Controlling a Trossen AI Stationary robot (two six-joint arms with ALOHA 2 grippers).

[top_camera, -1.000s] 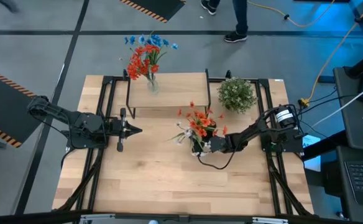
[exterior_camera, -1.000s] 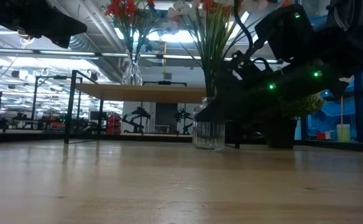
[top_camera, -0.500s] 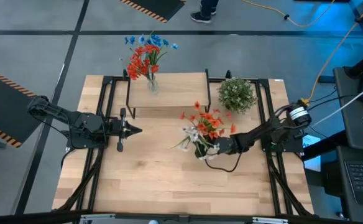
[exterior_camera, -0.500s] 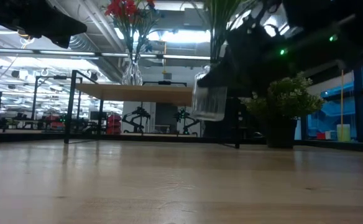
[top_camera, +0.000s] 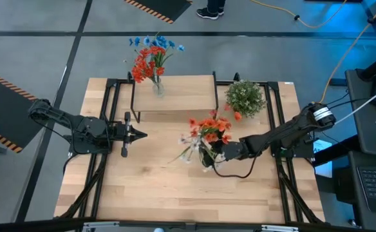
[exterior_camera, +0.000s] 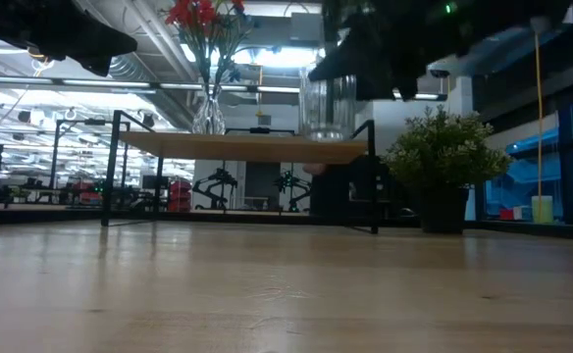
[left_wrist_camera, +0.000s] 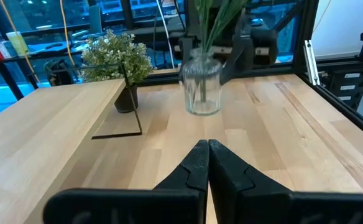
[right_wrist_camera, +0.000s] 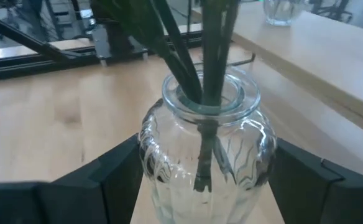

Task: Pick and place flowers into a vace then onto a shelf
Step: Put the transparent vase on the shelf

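The flowers [top_camera: 206, 130] stand in a glass vase [right_wrist_camera: 205, 149] that the right gripper [right_wrist_camera: 205, 180] holds between its fingers, lifted above the table [top_camera: 156, 187] near the shelf [top_camera: 175, 96]. The left gripper [left_wrist_camera: 207, 163] is closed and empty, at the table's left.

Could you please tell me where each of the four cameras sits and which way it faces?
High: overhead, straight down; both arms, table.
Low: tabletop height, level toward the shelf; right arm overhead.
Left wrist: past shut left gripper toward the glass vase.
Right wrist: right gripper clamping that vase.
All four show the vase.
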